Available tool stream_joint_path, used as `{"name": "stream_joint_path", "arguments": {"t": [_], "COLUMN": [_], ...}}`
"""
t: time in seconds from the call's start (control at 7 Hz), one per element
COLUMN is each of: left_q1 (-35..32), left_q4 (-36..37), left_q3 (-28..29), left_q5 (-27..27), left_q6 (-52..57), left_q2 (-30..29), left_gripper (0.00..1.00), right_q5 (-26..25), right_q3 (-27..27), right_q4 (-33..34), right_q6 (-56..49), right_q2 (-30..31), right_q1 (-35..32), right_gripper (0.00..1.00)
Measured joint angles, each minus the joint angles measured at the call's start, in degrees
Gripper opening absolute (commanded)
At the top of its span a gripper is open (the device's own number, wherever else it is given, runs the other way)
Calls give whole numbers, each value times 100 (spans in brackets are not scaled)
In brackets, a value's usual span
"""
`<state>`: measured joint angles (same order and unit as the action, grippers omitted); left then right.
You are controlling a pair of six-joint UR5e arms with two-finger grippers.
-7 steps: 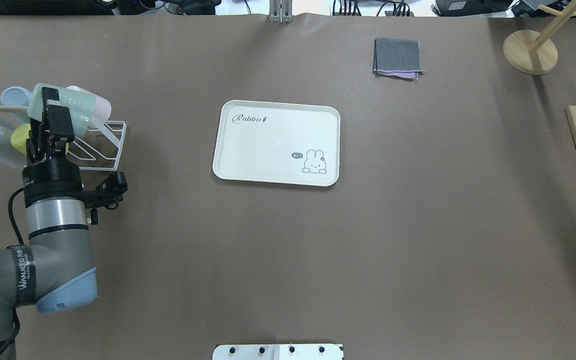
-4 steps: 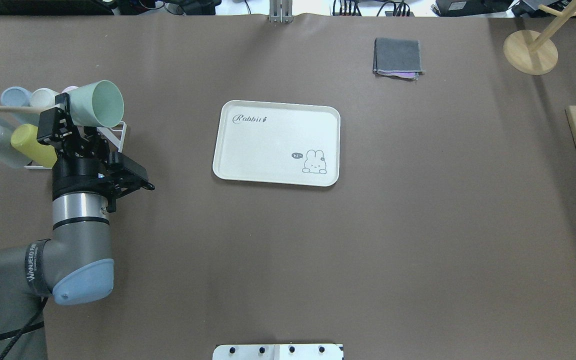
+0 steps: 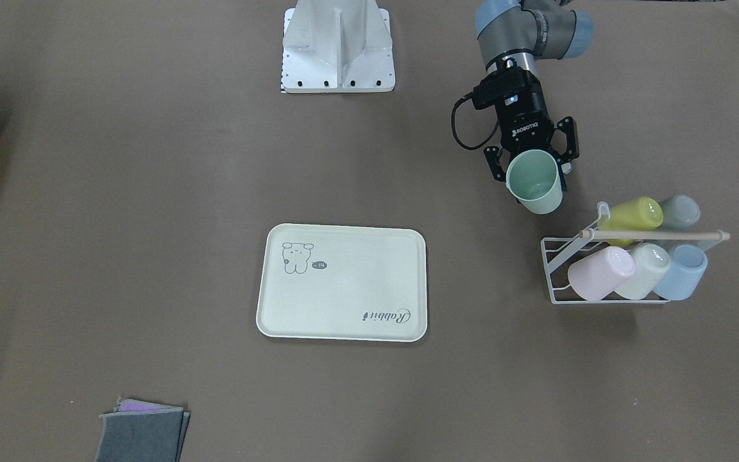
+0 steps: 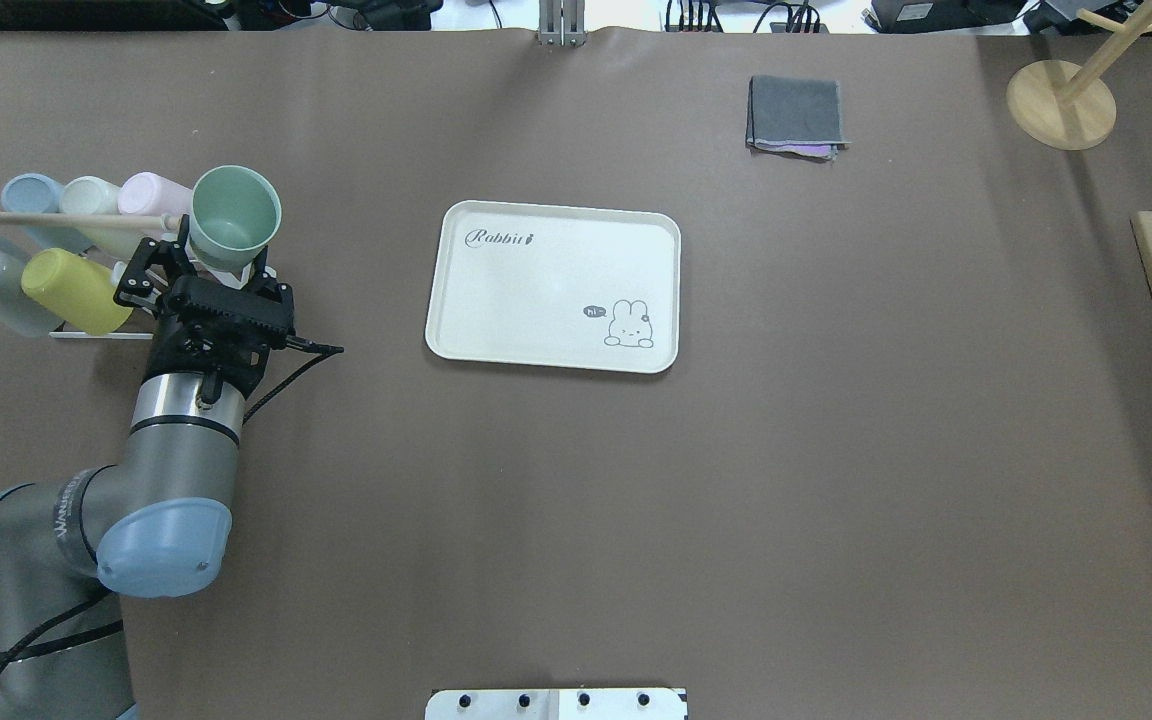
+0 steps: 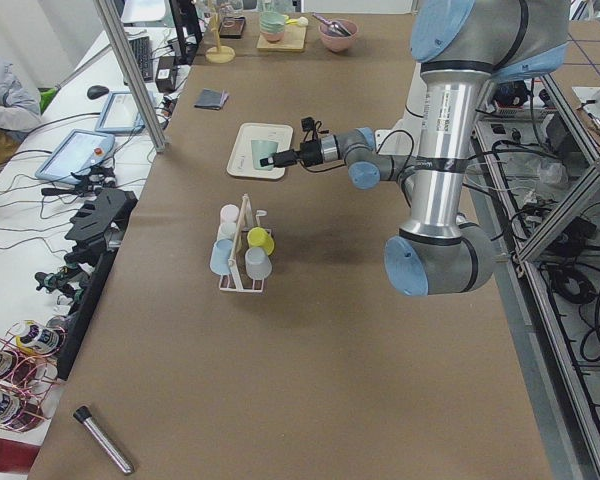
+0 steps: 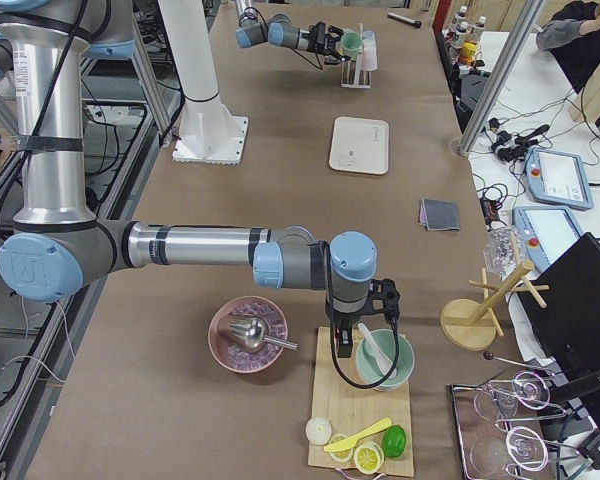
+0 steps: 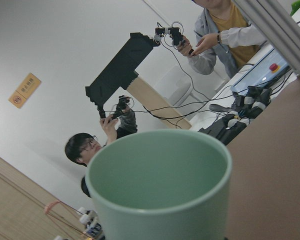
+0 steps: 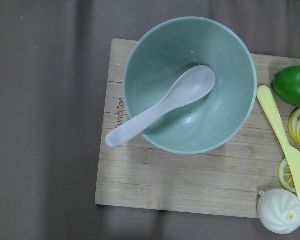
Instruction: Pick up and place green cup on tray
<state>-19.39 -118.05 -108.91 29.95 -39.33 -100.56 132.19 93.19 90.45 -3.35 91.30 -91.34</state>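
One green cup (image 4: 235,208), mouth up, in left tool (image 4: 215,262)

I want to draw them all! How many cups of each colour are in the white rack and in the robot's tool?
green cup, held in the left tool: 1
yellow cup: 1
grey cup: 1
pink cup: 1
cream cup: 1
blue cup: 1
Total: 6 cups

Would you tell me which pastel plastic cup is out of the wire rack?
The pale mint-green cup, held in the left gripper; the other five lie racked.
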Motion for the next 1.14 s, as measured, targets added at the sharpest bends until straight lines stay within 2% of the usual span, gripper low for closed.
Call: {"name": "stream_joint_path", "arguments": {"t": [0.14, 0.43, 0.71, 1.14], "left_q1": [-79, -177, -338, -738], "left_q4": [-571, -996, -1578, -2804], "left_q3": [292, 793, 1557, 3051], "left_q5": [228, 352, 597, 1658], "left_q6": [-96, -769, -1082, -1036], "left_q2": [-221, -620, -1232, -2305], "left_gripper": [33, 33, 33, 33], "right_q5": [2, -45, -77, -144], "right_q3": [11, 20, 12, 14], "right_q4": [9, 36, 20, 3], "right_q6": [-2, 3, 18, 25], "right_q2": [3, 82, 158, 303], "right_q1": [0, -21, -57, -135], "right_gripper": [100, 100, 100, 100]}}
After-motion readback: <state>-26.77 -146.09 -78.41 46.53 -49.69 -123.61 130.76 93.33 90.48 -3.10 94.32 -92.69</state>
